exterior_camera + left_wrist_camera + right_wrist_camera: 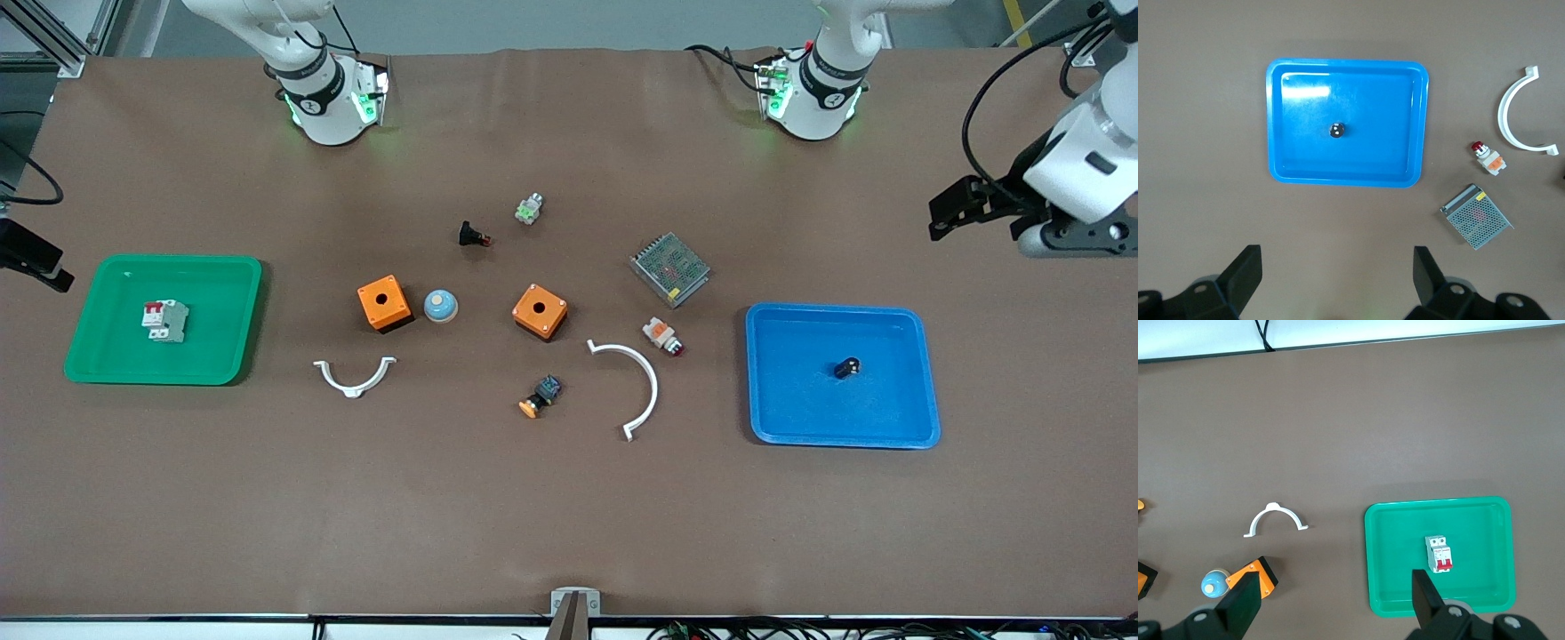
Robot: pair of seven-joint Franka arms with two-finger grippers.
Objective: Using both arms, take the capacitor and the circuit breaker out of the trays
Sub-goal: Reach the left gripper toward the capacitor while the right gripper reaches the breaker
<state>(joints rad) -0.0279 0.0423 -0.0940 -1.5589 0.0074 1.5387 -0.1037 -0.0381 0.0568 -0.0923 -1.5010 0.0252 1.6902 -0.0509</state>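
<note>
1. Jaws on both arms are standing wide apart and holding nothing; the left gripper (1335, 280) is showing its two black fingers at the bottom of the left wrist view, and the right gripper (1335, 603) is doing the same in the right wrist view.

2. In the front view the left gripper (956, 209) is hanging at the upper right edge of the frame, and the right gripper (36, 262) is hanging at the left edge; neither is touching a tray.

3. The tiny black stubby capacitor (847, 366) with its pale end is lying near the middle of the shallow blue plastic tray (889, 437), at centre right of the front view.

4. The small white-grey circuit breaker (165, 320) with its red toggle section is sitting in the shallow green plastic tray (133, 373), at centre left.

5. Judging by this, the task is only beginning: both arms are looking down at their targets, with neither part lifted yet.

6. The next move is calling for each gripper to be centring over its part and descending, the left one needing especially fine aim, since the capacitor is so small and looks likely to roll.
</note>
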